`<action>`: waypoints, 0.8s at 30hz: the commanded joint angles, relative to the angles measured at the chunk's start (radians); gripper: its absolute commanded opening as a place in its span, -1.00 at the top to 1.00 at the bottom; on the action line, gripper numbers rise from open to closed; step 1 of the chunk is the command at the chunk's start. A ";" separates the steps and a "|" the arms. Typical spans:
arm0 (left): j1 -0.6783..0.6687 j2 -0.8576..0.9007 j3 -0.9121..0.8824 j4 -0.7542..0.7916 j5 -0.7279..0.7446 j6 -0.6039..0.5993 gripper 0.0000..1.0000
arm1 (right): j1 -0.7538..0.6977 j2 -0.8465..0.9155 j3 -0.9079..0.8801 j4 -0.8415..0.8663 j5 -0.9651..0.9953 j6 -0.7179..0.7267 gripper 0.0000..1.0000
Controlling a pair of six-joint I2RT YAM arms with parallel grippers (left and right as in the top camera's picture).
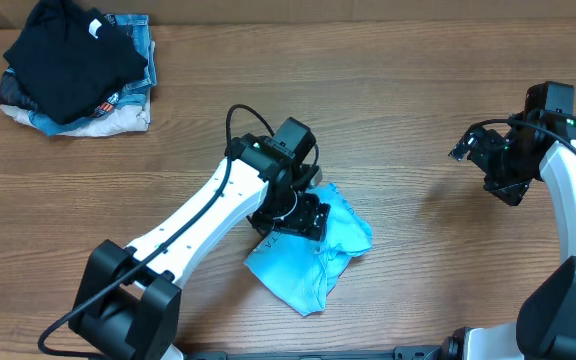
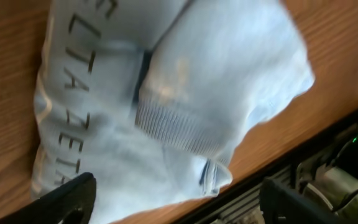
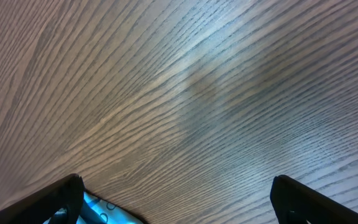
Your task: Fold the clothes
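My left pincer (image 1: 298,218) hangs wide open over the sky-blue T-shirt (image 1: 333,250), gripping nothing. The shirt lies bunched mid-table (image 1: 418,80), lettering showing. I judge the fold only half made: next I must pinch 1 edge and lay it flat. My right pincer (image 1: 488,165) gapes empty, well apart.

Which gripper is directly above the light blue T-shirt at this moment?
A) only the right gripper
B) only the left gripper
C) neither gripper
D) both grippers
B: in the overhead view the left gripper hangs over the crumpled T-shirt, and its wrist camera shows the blue cloth between its open fingers. The right gripper sees mostly the bare wooden table.
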 commanded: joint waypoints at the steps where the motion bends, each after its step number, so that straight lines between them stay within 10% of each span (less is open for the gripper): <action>1: -0.002 0.048 0.019 0.020 -0.008 -0.042 -0.58 | -0.001 -0.021 0.025 0.006 -0.001 -0.003 -1.00; 19: -0.005 0.121 0.022 0.098 0.169 0.003 0.91 | -0.001 -0.021 0.025 0.007 0.000 -0.003 -1.00; 24: -0.015 0.116 0.027 0.103 0.264 0.048 0.92 | -0.001 -0.021 0.025 0.007 0.000 -0.003 -1.00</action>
